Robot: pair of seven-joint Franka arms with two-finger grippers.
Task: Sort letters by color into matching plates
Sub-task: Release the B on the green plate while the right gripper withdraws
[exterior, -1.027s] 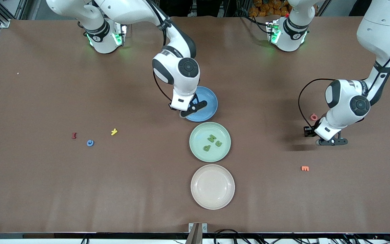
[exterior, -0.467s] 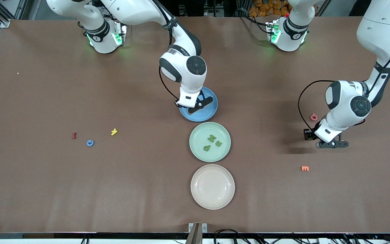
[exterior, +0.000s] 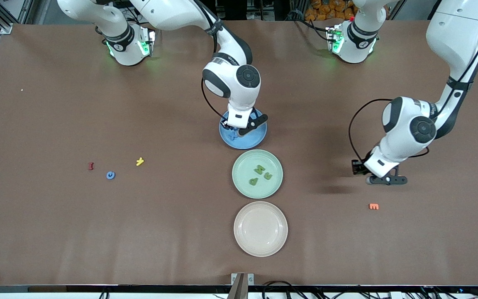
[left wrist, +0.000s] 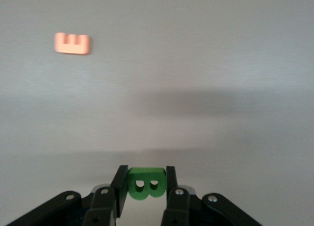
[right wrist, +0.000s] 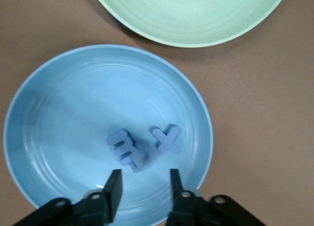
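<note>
My right gripper (exterior: 240, 131) hangs low over the blue plate (exterior: 252, 141), open (right wrist: 145, 179) with nothing between the fingers. Just off its fingertips a blue letter M (right wrist: 125, 150) lies in the blue plate (right wrist: 59, 103) beside a blue X (right wrist: 167, 138). My left gripper (exterior: 382, 180) is shut on a green letter B (left wrist: 145, 183) above bare table, at the left arm's end. The mint green plate (exterior: 245, 164) holds three green letters (exterior: 259, 169). The cream plate (exterior: 260, 229) has nothing in it.
An orange letter E (exterior: 374, 206) lies on the table near the left gripper, also seen as E (left wrist: 72, 43). Toward the right arm's end lie a red letter (exterior: 91, 166), a blue letter (exterior: 110, 175) and a yellow letter (exterior: 140, 161).
The right gripper moved farther over the blue plate and opened, leaving the blue M in it. The left arm carried the green B toward the plates.
</note>
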